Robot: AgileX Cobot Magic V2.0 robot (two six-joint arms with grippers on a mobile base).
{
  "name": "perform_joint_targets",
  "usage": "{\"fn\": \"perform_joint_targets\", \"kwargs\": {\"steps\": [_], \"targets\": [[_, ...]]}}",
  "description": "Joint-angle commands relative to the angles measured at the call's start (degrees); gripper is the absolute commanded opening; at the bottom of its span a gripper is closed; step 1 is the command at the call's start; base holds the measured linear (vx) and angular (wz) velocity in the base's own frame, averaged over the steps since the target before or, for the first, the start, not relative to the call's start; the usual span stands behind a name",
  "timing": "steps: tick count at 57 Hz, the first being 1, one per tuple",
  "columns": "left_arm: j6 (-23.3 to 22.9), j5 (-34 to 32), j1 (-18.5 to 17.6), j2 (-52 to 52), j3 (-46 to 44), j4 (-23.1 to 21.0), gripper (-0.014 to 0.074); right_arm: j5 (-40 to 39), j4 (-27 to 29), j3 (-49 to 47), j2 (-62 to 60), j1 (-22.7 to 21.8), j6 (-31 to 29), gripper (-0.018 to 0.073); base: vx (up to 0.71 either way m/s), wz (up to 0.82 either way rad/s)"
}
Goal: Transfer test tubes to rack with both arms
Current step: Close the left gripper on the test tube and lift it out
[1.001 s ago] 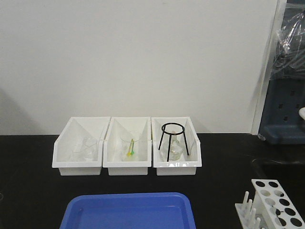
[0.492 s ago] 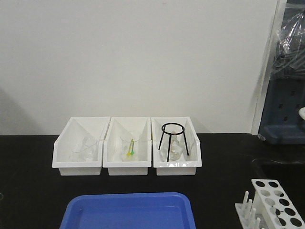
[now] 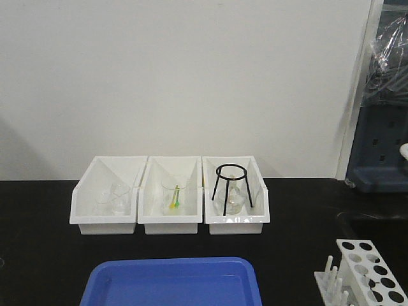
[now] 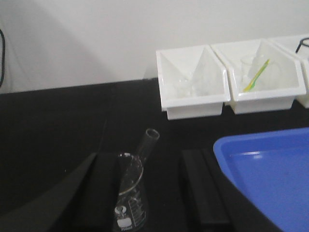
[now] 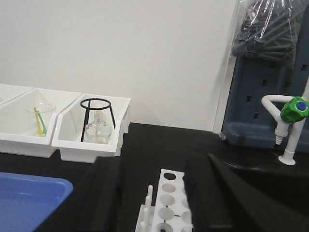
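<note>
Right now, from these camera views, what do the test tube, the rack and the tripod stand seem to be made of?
The test tube looks like clear, glossy glass: it is see-through, with a bright rim. The rack seems to be white moulded plastic, opaque and smooth. The tripod stand looks like thin black wire, probably coated metal, though its finish is too small to judge.

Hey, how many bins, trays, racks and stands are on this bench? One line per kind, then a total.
white bins: 3
blue tray: 1
rack: 1
black tripod stand: 1
Total: 6
</note>
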Motion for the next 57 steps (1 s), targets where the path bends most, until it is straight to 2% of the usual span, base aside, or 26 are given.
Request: {"fn": "perform_joint_targets", "kwargs": {"steps": [1,7,11,22,34,41,46,51,57], "targets": [[1.98,-3.95,-0.03,3.25,-1.38,2.02,0.0504,-5.23,-0.45,-2.01,0.67,-0.14,-0.62,0.0494,0.0,0.0],[5.34,-4.84,-0.03,7.88,-1.0,5.22,0.0521,-5.23,-0.45,-2.01,0.67,-0.14,-0.62,0.0523,0.0,0.0],[7.12,-7.77,-0.03,11.26,-1.0,6.89,0.052,-5.23,-0.45,-2.01,0.67,-0.14,-0.62,0.0523,0.0,0.0],[8.56,-22.02,-0.03,21.93,-1.0,7.21,0.052,-5.12,-0.31,-2.01,0.67,-0.14,-0.62,0.0523,0.0,0.0],[9.79,-33.87,-0.03,35.59,-1.0,7.21,0.052,-5.12,-0.31,-2.01,0.67,-0.14,-0.62,0.0523,0.0,0.0],[16.32,-43.85,-0.03,42.03,-1.0,5.62,0.052,-5.12,-0.31,-2.01,0.67,-0.14,-0.62,0.0523,0.0,0.0],[20.15,-49.45,-0.03,45.71,-1.0,1.83,0.052,-5.12,-0.31,-2.01,0.67,-0.14,-0.62,0.0523,0.0,0.0],[20.56,-52.74,-0.03,48.56,-1.2,-0.86,0.052,-5.12,-0.31,-2.01,0.67,-0.14,-0.62,0.0523,0.0,0.0],[20.56,-53.91,-0.03,51.46,-1.97,-0.97,0.052,-5.12,-0.31,-2.01,0.67,-0.14,-0.62,0.0523,0.0,0.0]]}}
